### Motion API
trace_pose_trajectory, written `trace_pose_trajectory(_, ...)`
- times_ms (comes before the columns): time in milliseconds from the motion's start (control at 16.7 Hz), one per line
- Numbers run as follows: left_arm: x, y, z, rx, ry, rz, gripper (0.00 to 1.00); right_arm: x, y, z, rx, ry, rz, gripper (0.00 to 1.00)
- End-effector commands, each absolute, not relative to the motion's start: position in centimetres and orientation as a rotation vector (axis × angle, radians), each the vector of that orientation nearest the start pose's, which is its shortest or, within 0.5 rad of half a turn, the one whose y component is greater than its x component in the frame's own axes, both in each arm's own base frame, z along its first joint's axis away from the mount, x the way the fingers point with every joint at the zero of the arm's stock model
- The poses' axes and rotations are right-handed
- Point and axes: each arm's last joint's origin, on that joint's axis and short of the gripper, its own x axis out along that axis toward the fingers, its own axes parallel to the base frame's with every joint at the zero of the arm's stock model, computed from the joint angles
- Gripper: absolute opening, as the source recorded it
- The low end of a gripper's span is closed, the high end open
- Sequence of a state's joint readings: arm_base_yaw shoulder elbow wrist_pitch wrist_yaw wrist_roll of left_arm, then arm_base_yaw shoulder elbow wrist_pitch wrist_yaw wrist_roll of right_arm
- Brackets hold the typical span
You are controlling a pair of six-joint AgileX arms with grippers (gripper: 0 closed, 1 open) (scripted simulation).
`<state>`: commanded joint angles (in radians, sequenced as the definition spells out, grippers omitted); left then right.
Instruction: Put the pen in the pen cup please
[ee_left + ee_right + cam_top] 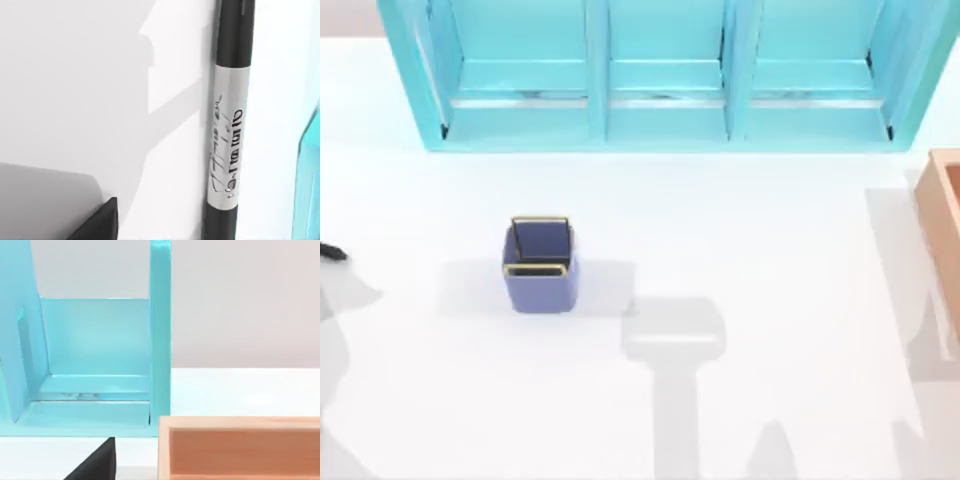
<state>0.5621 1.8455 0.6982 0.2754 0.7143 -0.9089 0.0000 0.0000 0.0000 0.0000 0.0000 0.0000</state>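
- Pen cup (540, 265) stands upright on the white table (750, 240), left of centre in the top view, in front of the turquoise shelf unit (665, 75) and well apart from it.
- Pen (231, 120): my left wrist camera shows it close up, a black barrel with a silver label band, lying on the table beside the shelf unit's edge (309, 170).
- A small black tip (332, 252) pokes in at the table's far left edge in the top view; I cannot tell what it is.
- Left gripper: a dark finger (97, 222) shows at the frame corner; fingers apart or together, I cannot tell.
- Right gripper: one dark finger (95, 462) shows, facing the shelf unit and the tan wooden box (240, 447); state not readable.
- Wooden box sits at the table's right edge (942, 230).
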Motion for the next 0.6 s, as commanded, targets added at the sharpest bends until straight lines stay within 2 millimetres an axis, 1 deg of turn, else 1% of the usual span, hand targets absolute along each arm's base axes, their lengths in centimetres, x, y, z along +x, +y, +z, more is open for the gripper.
trace_pose_trajectory(240,31.1,13.7,5.1,-1.401,0.747,0.209,1.0,10.6,-0.1,16.0,0.0,0.0,0.0,1.0)
trace_pose_trajectory(360,32.5,12.8,3.9,-1.399,0.743,0.207,1.0,10.6,-0.1,16.0,0.0,0.0,0.0,1.0)
trace_pose_trajectory(480,33.1,12.4,3.5,-1.397,0.741,0.206,1.0,10.6,-0.1,16.0,0.0,0.0,0.0,1.0)
trace_pose_trajectory(600,33.1,12.4,3.5,-1.397,0.741,0.206,1.0,10.6,-0.1,16.0,0.0,0.0,0.0,1.0)
